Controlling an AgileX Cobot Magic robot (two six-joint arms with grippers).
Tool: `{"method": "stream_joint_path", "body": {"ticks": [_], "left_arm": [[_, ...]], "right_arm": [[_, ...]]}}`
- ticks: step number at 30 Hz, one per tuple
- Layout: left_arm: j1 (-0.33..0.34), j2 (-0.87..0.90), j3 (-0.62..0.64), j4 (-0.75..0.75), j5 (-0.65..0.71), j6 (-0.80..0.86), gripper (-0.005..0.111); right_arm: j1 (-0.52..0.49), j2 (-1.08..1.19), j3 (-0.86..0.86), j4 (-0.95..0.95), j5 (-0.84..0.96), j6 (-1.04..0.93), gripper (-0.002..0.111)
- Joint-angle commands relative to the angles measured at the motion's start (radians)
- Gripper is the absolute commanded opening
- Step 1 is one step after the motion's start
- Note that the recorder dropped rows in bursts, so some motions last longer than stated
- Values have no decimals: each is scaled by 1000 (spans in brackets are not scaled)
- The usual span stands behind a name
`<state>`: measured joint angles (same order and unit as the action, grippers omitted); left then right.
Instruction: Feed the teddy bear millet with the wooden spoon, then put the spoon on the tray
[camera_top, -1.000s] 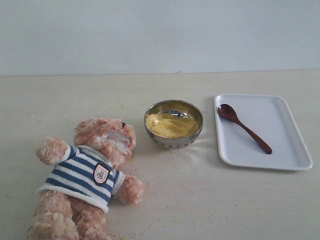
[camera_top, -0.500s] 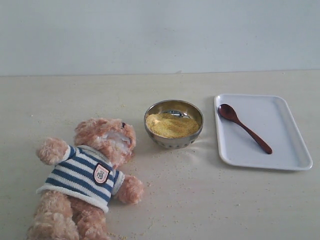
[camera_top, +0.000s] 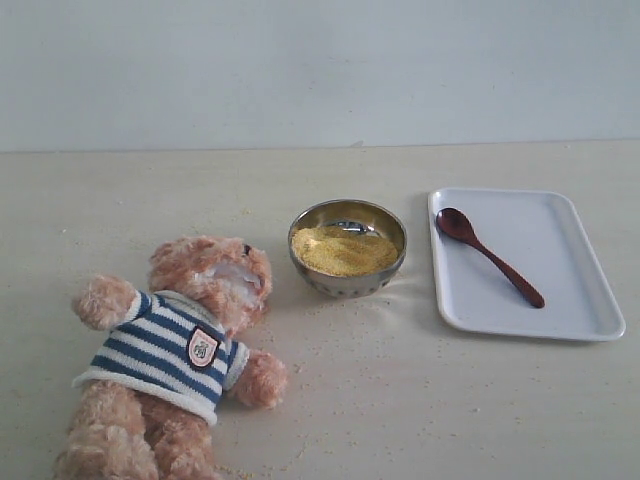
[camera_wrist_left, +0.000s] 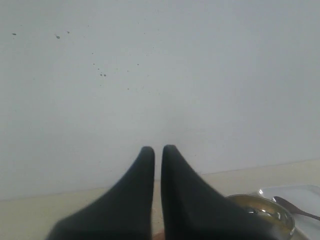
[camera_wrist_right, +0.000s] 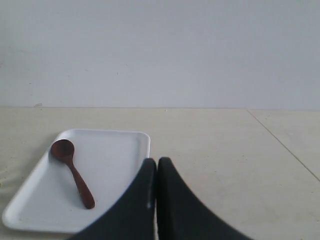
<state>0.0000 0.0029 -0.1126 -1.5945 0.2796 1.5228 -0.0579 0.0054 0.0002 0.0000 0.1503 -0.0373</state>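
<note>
- The bear (camera_top: 175, 345) lies on its back at the near left of the table (camera_top: 420, 410). Its striped shirt and badge face up, and its head is turned toward the bowl (camera_top: 348, 284).
- The steel bowl sits mid-table, between the bear and the tray (camera_top: 575, 305). It is near the bear's head but not touching it.
- Millet (camera_top: 343, 252) is heaped inside the bowl. Loose grains are scattered over the table in front of the bowl and around the bear.
- The white tray lies flat to the right of the bowl, near it with a gap between them.
- The spoon (camera_top: 495, 260) rests flat in the tray, on a slant. Its oval end is at the far corner nearest the bowl, and its handle points toward the near right. Nothing has hold of it.
- The left gripper (camera_wrist_left: 158, 149) has its fingers drawn almost together, with only a thin slit between the tips and nothing in it. It faces the pale wall (camera_wrist_left: 160, 75).
- The right gripper (camera_wrist_right: 156, 161) has its fingers pressed together on nothing. The tray and spoon lie ahead of it, untouched.
</note>
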Motion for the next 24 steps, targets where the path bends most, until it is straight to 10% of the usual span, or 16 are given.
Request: {"method": "stream_joint_path", "body": {"ticks": [1, 8, 24], "left_arm": [[-4, -3, 6, 0, 4, -10, 5], [-4, -3, -19, 584, 51, -756, 5], [-35, -3, 79, 1459, -378, -1523, 5]], "right_arm": [[-2, -5, 0, -8, -11, 3, 0], [-2, -5, 0, -8, -11, 3, 0], [-2, -5, 0, -8, -9, 3, 0]]}}
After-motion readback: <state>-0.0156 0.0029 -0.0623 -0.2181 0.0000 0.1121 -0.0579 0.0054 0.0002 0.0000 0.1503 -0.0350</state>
